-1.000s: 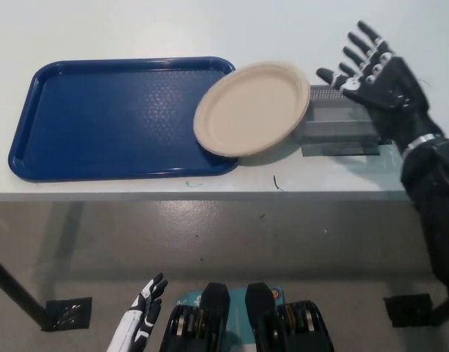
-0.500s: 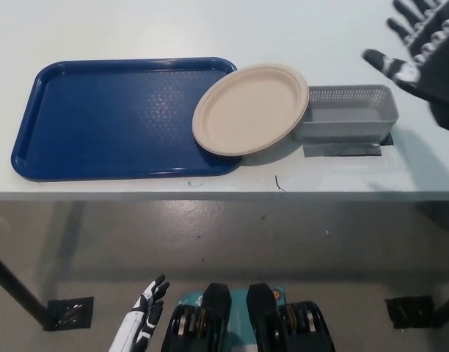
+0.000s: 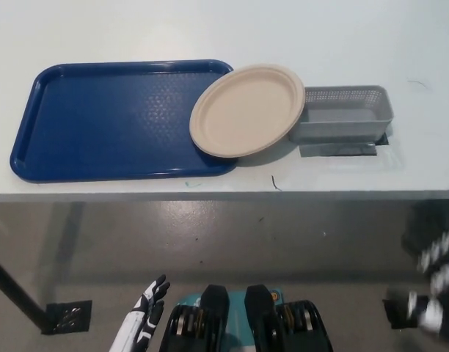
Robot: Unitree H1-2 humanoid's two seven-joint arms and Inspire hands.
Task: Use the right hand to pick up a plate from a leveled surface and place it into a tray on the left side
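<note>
In the head view, the beige plate [image 3: 247, 109] lies tilted, one edge over the blue tray's [image 3: 100, 117] right rim, the other on the grey basket [image 3: 345, 114] near the table's [image 3: 210, 29] front edge. The tray and basket hold nothing else. The white left hand [image 3: 145, 317] hangs low, fingers apart. The black right hand [image 3: 439, 282] is blurred below the table edge; its state cannot be told.

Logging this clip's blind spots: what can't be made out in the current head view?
- Right hand: motion-blurred at the right edge, so open or shut is unreadable.
- Left hand: cut off by the bottom edge.
- Basket's left end: hidden under the plate.
</note>
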